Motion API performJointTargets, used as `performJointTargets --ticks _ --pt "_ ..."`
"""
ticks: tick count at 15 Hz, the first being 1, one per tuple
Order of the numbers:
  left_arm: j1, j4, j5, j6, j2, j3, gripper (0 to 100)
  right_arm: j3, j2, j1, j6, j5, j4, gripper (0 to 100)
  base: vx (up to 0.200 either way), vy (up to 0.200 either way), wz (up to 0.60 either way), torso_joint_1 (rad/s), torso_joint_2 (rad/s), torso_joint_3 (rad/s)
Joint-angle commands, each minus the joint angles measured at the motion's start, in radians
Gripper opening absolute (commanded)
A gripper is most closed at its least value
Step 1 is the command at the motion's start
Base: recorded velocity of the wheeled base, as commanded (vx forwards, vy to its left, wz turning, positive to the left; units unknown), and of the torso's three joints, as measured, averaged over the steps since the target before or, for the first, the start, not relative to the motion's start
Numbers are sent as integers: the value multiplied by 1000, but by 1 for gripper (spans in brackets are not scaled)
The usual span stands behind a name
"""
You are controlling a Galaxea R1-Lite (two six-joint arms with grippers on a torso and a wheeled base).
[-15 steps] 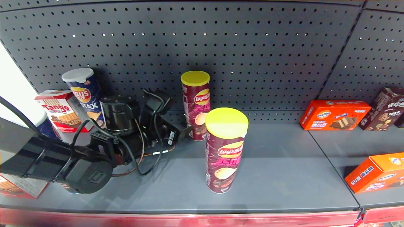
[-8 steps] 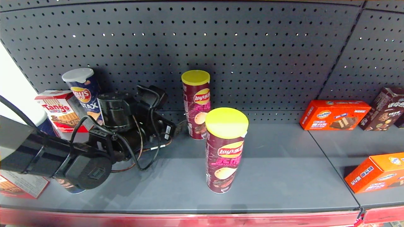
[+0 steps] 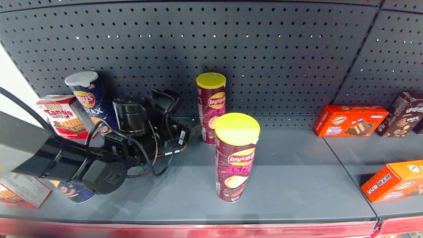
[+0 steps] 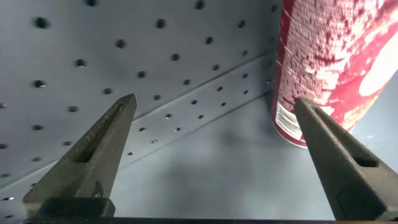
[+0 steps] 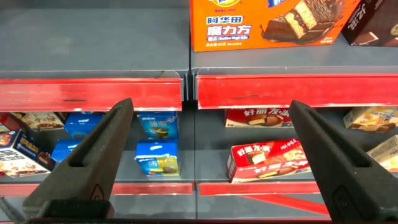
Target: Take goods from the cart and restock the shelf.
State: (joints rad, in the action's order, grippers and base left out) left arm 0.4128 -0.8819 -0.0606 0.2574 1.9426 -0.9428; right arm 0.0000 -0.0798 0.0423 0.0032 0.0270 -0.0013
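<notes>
Down in front of the lower tiers, hanging off the work: the right pincer [image 5: 211, 155], spread wide and gripping nothing, facing red price rails [image 5: 93, 93] and small blue and red snack packs [image 5: 155, 155]. Judged parked there to keep out of the other arm's way.

Up on the dark grey metal shelf [image 3: 297, 185], nearest its red front lip [image 3: 198, 230]: a maroon cylindrical chip can with a yellow plastic lid [image 3: 235, 158], upright, label outward (faced for a shopper, most likely). Off to the left at the front, under the arm, a blue can [image 3: 74, 193] and a printed box [image 3: 19, 195], both partly hidden.

Farther in, lying low across the shelf from the left: the left pincer [image 3: 195, 130], released, with its two dark tapered fingers [image 4: 93, 162] well apart. Just past one fingertip, a second maroon yellow-lidded chip can [image 3: 211, 109], upright on the shelf, close to the back wall and roughly in line behind the first; touching that finger or not, cannot tell. Read as a can set deep to fill the row from the back.

Behind the arm, a blue chip can with a white lid [image 3: 87, 96] beside a red-and-white wafer box [image 3: 62, 115]. Over on the right, orange cartons [image 3: 350, 119] and a dark brown box [image 3: 404, 114]. Last, closing it all off, the grey perforated back panel [image 3: 264, 49].
</notes>
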Motion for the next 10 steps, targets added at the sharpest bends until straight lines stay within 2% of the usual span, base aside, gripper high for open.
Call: performJointTargets --ticks 1,10 --pt "15 0 -2 -1 21 -2 100 0 -2 1 0 1 0 100 0 0 0 0 0 0" --pt "27 -2 -8 8 -30 35 100 0 -2 1 0 1 0 100 0 0 0 0 0 0"
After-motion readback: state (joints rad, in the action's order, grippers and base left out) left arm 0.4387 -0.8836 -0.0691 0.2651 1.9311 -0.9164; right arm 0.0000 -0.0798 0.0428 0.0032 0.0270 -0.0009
